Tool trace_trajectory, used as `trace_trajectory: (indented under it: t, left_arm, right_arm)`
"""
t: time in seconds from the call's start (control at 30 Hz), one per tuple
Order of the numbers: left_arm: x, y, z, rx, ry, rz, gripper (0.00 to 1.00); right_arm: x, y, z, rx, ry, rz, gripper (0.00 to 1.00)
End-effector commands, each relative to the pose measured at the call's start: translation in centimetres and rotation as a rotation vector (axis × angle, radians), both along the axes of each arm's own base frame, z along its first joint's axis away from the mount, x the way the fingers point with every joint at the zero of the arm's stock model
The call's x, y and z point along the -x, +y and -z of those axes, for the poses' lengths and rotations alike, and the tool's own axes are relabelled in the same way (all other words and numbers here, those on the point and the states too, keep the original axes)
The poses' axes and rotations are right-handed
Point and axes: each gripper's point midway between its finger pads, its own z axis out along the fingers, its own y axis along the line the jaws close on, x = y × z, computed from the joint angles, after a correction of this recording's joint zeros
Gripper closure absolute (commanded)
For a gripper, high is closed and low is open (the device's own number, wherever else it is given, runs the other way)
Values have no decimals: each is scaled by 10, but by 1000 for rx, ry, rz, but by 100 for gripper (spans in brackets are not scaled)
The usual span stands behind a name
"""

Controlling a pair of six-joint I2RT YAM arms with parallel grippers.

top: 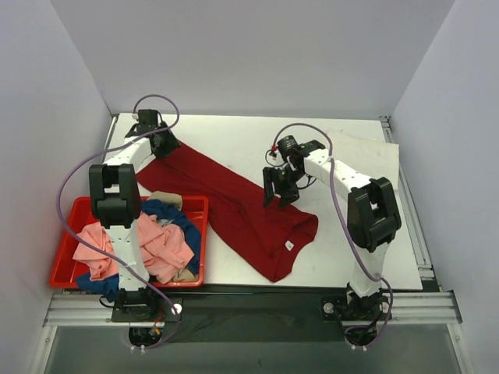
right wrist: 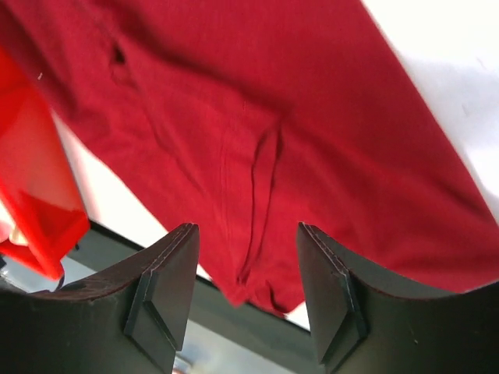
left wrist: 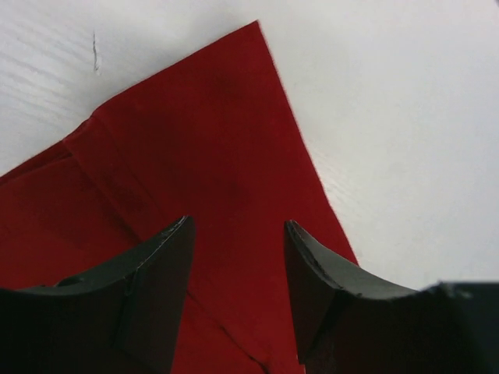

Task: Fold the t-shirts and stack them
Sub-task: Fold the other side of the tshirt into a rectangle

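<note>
Only top view shows white tag (top: 289, 245) on dark red t-shirt (top: 234, 199)

The left gripper (top: 161, 145) reaches into the upper left of the frame, the right gripper (top: 278, 192) points down near centre, both with jaws parted.

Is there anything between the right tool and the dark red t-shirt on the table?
Nothing visible. The right tool hangs open above the dark red t-shirt, which lies spread on the table, with only open air between them.
</note>
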Motion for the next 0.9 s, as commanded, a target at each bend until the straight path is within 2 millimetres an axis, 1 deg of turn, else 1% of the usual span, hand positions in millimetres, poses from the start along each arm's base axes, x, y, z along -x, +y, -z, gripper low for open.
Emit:
trace_trajectory:
  t: [0.0, 0.1, 0.17, 0.3, 0.47, 0.57, 0.63, 0.8, 0.87]
  left_arm:
    - [9, 2, 19, 48, 54, -18, 41]
    - [16, 1, 31, 51, 86, -7, 41]
    - [19, 0, 38, 52, 103, -3, 41]
    - [26, -1, 48, 52, 132, 6, 41]
    - [34, -1, 56, 54, 153, 5, 41]
    - [34, -1, 56, 54, 151, 0, 41]
    - [35, 0, 57, 53, 151, -4, 41]
    - [36, 0, 58, 55, 152, -6, 41]
    - [38, 0, 60, 55, 155, -6, 41]
  right_arm:
    - [-10, 13, 11, -68, -1, 5, 47]
    - [-20, 13, 24, -75, -6, 28, 48]
    - [-27, 12, 28, -74, -18, 41, 48]
    - [-32, 9, 39, -57, -7, 46, 48]
    - [-24, 12, 50, -61, 34, 28, 52]
    - [-18, 14, 52, -58, 41, 14, 56]
    - [-15, 17, 52, -58, 43, 11, 58]
    - [-14, 20, 44, -69, 30, 13, 60]
    - [-12, 22, 46, -73, 40, 13, 61]
